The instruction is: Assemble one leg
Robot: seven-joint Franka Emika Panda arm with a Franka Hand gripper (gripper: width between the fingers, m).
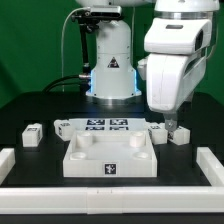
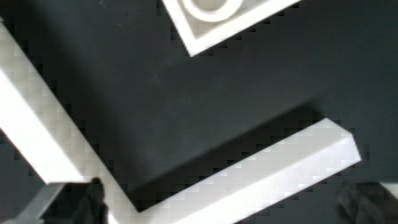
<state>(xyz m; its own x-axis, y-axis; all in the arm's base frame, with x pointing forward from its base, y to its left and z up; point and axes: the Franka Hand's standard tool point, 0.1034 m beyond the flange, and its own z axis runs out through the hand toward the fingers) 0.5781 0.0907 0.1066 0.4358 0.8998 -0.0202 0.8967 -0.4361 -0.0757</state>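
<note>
My gripper (image 1: 170, 123) hangs low over the table on the exterior view's right, above the white wall's front right corner. Two small white legs lie beyond it, near the white square tray (image 1: 110, 168). Two more legs lie on the exterior view's left, one (image 1: 33, 135) far out and one (image 1: 62, 128) nearer the tray. In the wrist view my gripper (image 2: 222, 205) is open. Its dark fingers (image 2: 71, 205) stand wide apart at the frame's edges with nothing held. No leg shows in the wrist view.
The marker board (image 1: 105, 125) lies behind the tray. A low white wall (image 1: 110, 200) runs along the front and up both sides; its bars (image 2: 267, 165) show under the gripper in the wrist view. A white corner with a round socket (image 2: 222, 15) shows farther off.
</note>
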